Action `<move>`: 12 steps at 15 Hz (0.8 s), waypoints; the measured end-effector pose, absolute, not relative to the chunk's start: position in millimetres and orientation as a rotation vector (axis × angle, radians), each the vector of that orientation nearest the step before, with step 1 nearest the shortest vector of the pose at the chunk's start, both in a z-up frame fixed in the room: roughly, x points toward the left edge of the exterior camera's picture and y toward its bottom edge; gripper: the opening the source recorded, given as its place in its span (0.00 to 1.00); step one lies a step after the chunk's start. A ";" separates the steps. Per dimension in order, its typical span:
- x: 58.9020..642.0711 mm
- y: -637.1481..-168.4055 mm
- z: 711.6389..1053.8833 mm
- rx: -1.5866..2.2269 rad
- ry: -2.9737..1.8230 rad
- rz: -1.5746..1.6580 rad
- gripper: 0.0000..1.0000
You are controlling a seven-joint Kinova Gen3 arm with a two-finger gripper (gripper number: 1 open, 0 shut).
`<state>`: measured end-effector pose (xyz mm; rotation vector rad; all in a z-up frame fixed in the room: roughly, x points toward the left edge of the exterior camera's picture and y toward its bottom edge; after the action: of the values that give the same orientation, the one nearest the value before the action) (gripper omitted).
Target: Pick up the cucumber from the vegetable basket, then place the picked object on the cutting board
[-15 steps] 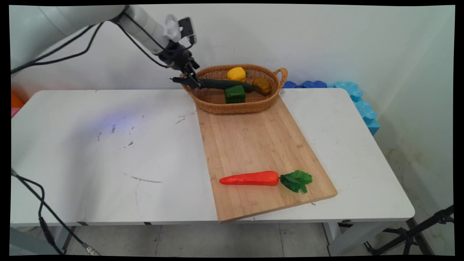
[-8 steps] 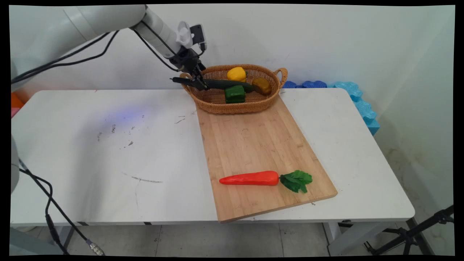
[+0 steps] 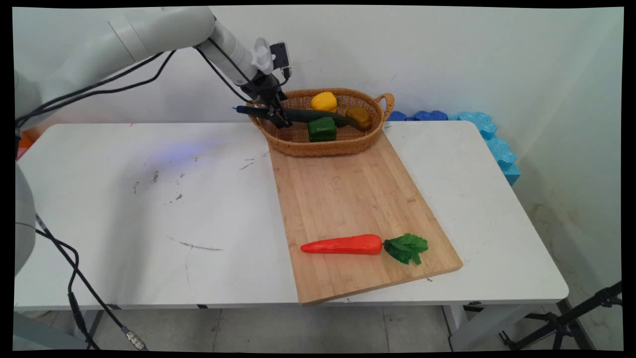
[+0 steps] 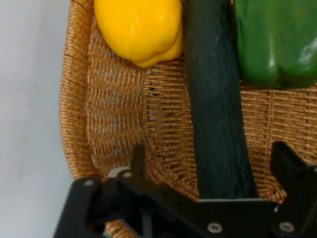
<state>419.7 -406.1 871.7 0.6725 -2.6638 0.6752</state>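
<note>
Cucumber [image 3: 308, 116]: dark green, long, lying across the wicker basket [image 3: 318, 146] from left to right, left tip poking out over the basket's left rim. Flanked in the hand view [image 4: 215, 99] by a yellow pepper [image 4: 138, 29] on one side and a green pepper [image 4: 277, 39] on the other. Touching or only just beside them: cannot tell.

Gripper [image 3: 278, 117]: down inside the basket's left end, astride the cucumber near its left tip. Spread wide in the hand view [image 4: 210, 148], one finger on each side, with woven basket floor showing between each finger and the cucumber. Nothing gripped. One finger close to the basket's curved wall [image 4: 74, 99], little room there.

Basket: at the far edge of the table [image 3: 149, 209], about midway along it, near wall meeting the far end of a wooden cutting board [image 3: 348, 194]. Also inside: yellow pepper [image 3: 324, 101] toward the far rim, green pepper [image 3: 321, 129] toward the near rim, a brown vegetable [image 3: 358, 117] at the right end by the handle.

Board: running from the basket to the table's near edge, near left corner slightly overhanging. Carrot [image 3: 343, 245] with green leaves lying near the board's near end, well apart from the basket. Wide bare stretch of board between the two.

Left half of the table: open white surface with scuff marks. Blue foam pieces [image 3: 492, 139] past the far right corner, against the wall.
</note>
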 end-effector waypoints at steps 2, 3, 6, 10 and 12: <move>417.8 -407.8 868.6 0.668 -2.669 0.677 0.00; 416.8 -408.7 866.6 0.664 -2.672 0.679 0.00; 414.7 -409.7 862.6 0.656 -2.681 0.679 0.00; 411.9 -408.2 862.3 0.654 -2.680 0.680 0.00; 410.9 -407.0 864.4 0.653 -2.677 0.685 0.00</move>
<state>410.9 -407.0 864.4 0.6530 -2.6770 0.6854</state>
